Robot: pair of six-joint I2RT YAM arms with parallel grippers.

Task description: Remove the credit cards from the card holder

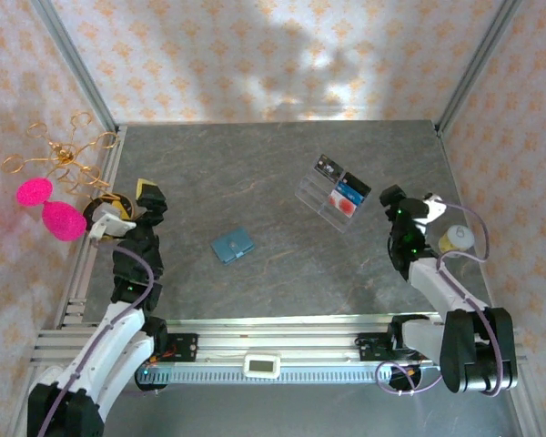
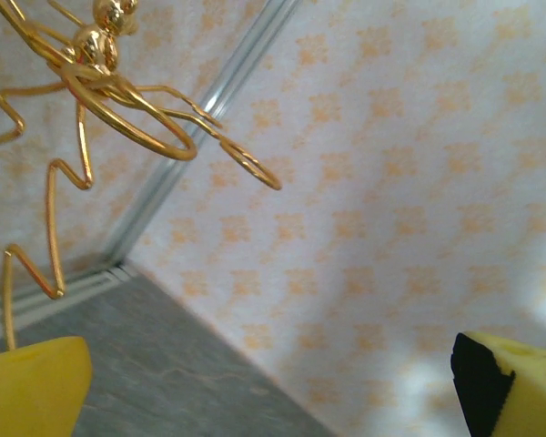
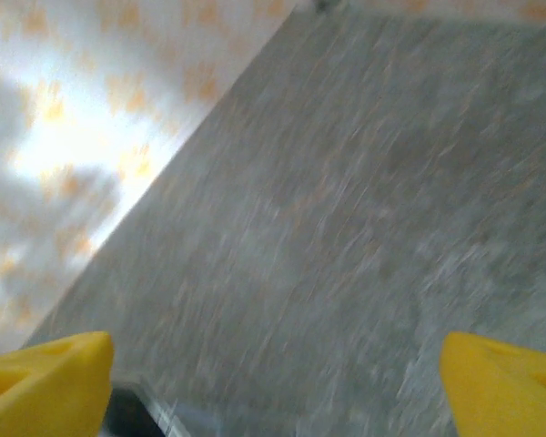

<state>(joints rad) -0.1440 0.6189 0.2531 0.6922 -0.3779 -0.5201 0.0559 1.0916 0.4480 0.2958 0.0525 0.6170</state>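
A small teal wallet lies folded shut on the grey table, left of the middle. Whether it holds any cards is hidden. At the back right, the card holder, a clear compartment tray (image 1: 311, 189), holds a black card (image 1: 325, 166), a blue card (image 1: 350, 191) and a pale card with red print (image 1: 345, 207). My left gripper (image 1: 132, 198) (image 2: 273, 382) is raised at the left edge, open and holding nothing, well left of the wallet. My right gripper (image 1: 409, 202) (image 3: 273, 382) hangs open and holding nothing just right of the tray.
A gold wire ornament (image 1: 68, 155) (image 2: 118, 100) and two pink pom-poms (image 1: 50, 208) stand at the left wall beside my left gripper. A white roll (image 1: 457, 238) lies by the right arm. Patterned walls close in the table on three sides.
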